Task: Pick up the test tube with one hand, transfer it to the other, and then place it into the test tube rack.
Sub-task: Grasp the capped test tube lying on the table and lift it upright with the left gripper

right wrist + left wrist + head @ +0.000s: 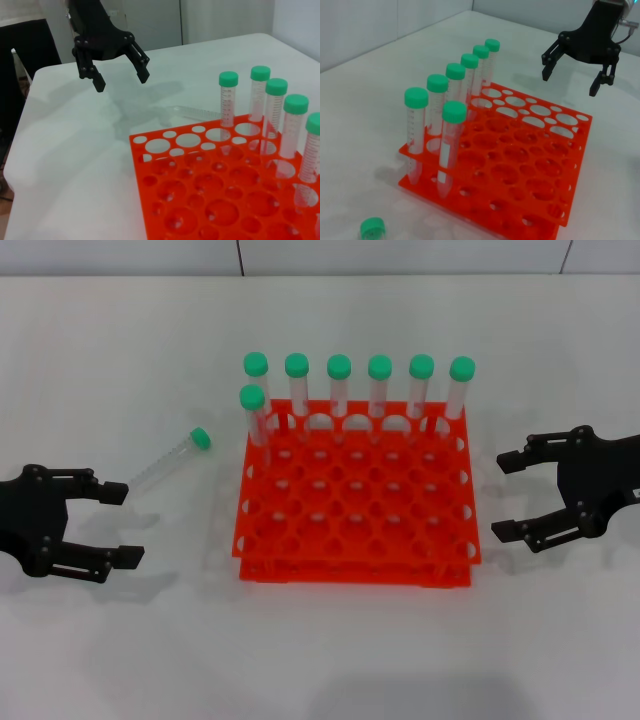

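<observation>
The left gripper (pixel 122 523) hovers low over the white surface (pixel 320 660) with jaws open and empty, and the right gripper (pixel 508 495) sits likewise beyond the test tube rack (pixel 355 505). The test tube (pixel 172 461) lies flat just beyond the left gripper. 7 capped tubes (pixel 338 390) stand along the rack's far side.

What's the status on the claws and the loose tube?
Left claw open, empty, near the test tube lying on the table. Right claw open beside the test tube rack. Path unobstructed.
</observation>
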Action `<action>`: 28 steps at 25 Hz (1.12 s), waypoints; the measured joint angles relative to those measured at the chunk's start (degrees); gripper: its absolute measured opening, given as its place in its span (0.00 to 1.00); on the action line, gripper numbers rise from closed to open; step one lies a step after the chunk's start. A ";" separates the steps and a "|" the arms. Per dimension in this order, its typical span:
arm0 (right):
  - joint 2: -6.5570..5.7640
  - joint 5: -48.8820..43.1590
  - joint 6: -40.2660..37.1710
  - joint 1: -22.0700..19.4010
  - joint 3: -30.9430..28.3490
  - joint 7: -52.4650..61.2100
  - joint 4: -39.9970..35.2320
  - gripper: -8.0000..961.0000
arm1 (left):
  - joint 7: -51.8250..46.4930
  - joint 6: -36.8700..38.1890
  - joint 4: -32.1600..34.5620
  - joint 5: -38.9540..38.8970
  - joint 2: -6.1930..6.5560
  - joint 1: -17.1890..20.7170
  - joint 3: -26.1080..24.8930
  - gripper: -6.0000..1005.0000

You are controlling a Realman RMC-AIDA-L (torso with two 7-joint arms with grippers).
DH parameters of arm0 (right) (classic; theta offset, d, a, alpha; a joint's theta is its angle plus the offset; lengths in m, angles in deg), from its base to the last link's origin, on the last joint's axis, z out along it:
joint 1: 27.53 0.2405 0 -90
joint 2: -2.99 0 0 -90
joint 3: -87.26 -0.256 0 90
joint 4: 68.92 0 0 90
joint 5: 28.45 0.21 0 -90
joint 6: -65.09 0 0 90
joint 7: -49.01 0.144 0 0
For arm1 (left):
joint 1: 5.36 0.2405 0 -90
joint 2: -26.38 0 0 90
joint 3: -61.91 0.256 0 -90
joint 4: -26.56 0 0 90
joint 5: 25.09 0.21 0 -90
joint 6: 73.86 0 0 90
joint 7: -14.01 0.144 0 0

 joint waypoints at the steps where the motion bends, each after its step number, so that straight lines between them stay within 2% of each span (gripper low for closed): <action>1: -0.02 0.00 -0.06 0.00 0.02 0.00 0.00 0.91 | -0.02 -0.02 0.00 0.00 -0.02 0.00 0.00 0.87; 20: 0.07 0.00 -0.16 -0.24 0.17 -0.23 0.06 0.91 | -0.33 0.20 0.15 0.07 -0.24 0.00 -0.03 0.87; 23: 0.09 0.00 -0.25 -0.24 0.17 -0.23 0.08 0.91 | -1.52 1.39 1.36 0.07 -0.63 0.06 -0.09 0.87; 28: 0.04 0.00 -0.33 -0.27 0.17 -0.29 0.09 0.91 | -7.37 2.33 6.29 0.05 -2.07 1.26 -0.25 0.87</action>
